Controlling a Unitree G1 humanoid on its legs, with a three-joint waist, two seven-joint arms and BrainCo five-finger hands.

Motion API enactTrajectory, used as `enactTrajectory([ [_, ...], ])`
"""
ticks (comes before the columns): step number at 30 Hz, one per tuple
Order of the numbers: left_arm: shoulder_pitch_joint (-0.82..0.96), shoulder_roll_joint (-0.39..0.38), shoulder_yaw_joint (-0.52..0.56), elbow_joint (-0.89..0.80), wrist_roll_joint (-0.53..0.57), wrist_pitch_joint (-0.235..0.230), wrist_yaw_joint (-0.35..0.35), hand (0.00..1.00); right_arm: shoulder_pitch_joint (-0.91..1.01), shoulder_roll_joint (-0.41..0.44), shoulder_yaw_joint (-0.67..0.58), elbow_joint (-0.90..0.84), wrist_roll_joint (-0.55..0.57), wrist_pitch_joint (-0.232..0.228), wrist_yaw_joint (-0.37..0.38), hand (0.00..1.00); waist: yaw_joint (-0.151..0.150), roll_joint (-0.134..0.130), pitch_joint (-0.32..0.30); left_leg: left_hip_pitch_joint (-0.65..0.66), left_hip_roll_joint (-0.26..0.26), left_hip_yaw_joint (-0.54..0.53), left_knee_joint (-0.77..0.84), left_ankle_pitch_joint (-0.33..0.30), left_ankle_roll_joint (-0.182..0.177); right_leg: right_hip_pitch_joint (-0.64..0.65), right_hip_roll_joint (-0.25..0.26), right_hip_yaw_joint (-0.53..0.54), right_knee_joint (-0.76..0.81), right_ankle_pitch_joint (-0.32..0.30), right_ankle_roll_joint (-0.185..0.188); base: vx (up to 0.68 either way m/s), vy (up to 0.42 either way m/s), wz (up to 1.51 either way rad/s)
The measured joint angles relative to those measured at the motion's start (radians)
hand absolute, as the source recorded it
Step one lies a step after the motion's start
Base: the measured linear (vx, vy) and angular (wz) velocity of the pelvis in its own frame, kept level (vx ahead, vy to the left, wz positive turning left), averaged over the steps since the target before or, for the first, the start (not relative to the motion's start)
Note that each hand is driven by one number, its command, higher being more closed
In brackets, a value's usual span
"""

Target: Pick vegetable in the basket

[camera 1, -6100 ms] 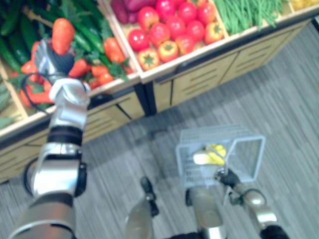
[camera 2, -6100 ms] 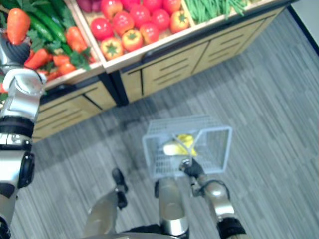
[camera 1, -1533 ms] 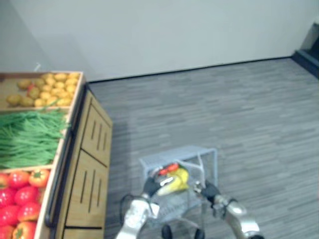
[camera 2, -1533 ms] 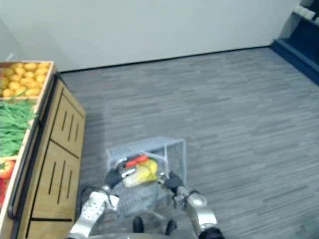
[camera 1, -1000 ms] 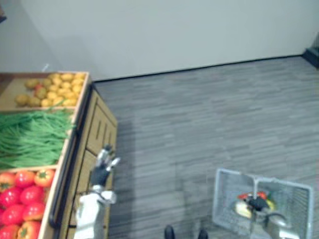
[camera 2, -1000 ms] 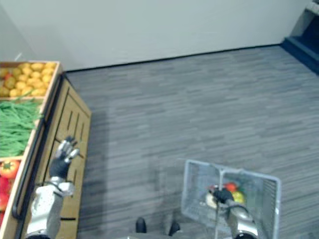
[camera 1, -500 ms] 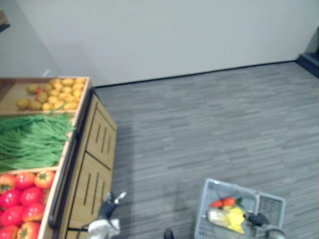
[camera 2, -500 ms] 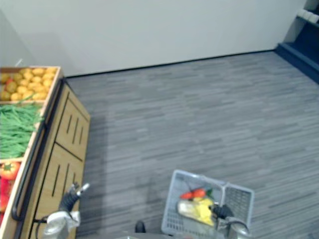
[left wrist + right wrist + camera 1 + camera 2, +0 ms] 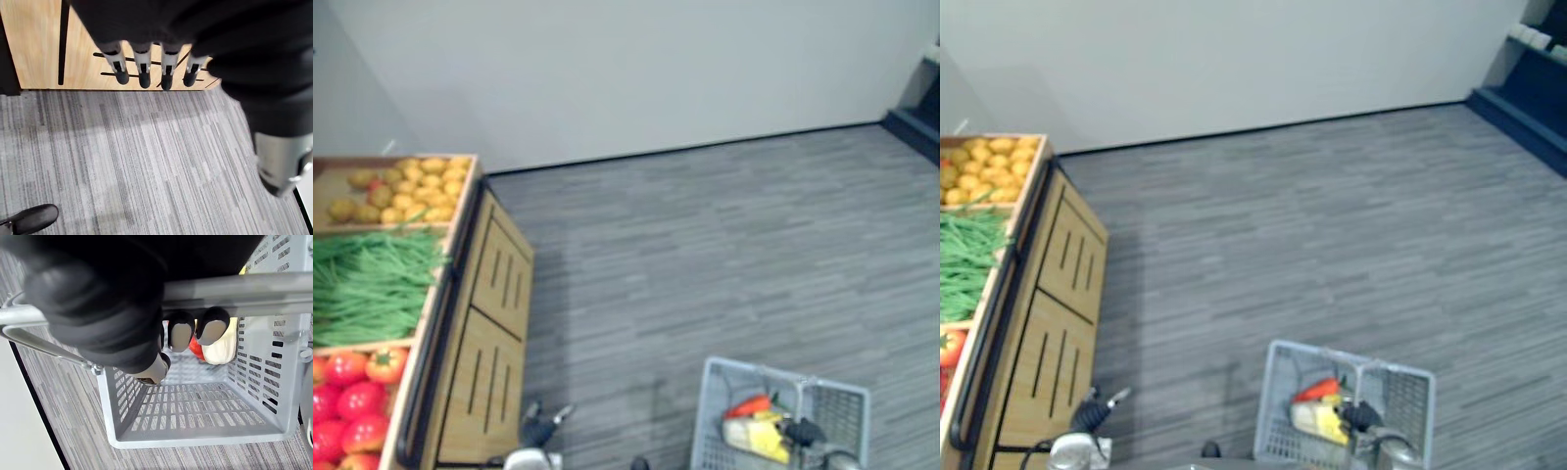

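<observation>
Grocery shop, wooden produce stand (image 9: pixel 480 323) with green beans (image 9: pixel 372 284), tomatoes (image 9: pixel 347 392), grey shopping basket (image 9: pixel 1283 416)

carrot (image 9: pixel 749 404): orange-red, lying inside basket | basket (image 9: pixel 1278 416): grey mesh, upright, handle up

Floor (image 9: pixel 705 245): wide bare stretch between counter and basket, free up to the wall (image 9: pixel 636 69).
Counter (image 9: pixel 499 323): lines the left side; its drawer front (image 9: pixel 39 44) stands just ahead of the left robot hand (image 9: pixel 143 73) with straight fingers, floor free beneath.
Basket (image 9: pixel 1273 411): low right; mesh walls all round, open only from above.
Handle (image 9: pixel 234 284): crosses that opening, the right robot hand (image 9: pixel 801 432) curled round it.
Basket inside: vegetables (image 9: pixel 754 436) at one end, the rest of the bottom bare.
</observation>
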Motion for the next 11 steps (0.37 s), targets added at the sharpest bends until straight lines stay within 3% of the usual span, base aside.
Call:
enactTrajectory([
  [11, 0.008, -0.028, -0.010, 0.053, -0.018, 0.009, -0.015, 0.00, -0.004, 0.024, 0.026, 0.037, -0.039, -0.049, -0.019, 1.00, -0.009, -0.014, -0.013, -0.001, -0.002, -0.001, 0.000, -0.001, 0.000, -0.006, -0.003, -0.001, 0.007, -0.004, 0.004, -0.01, 0.008, 0.00],
])
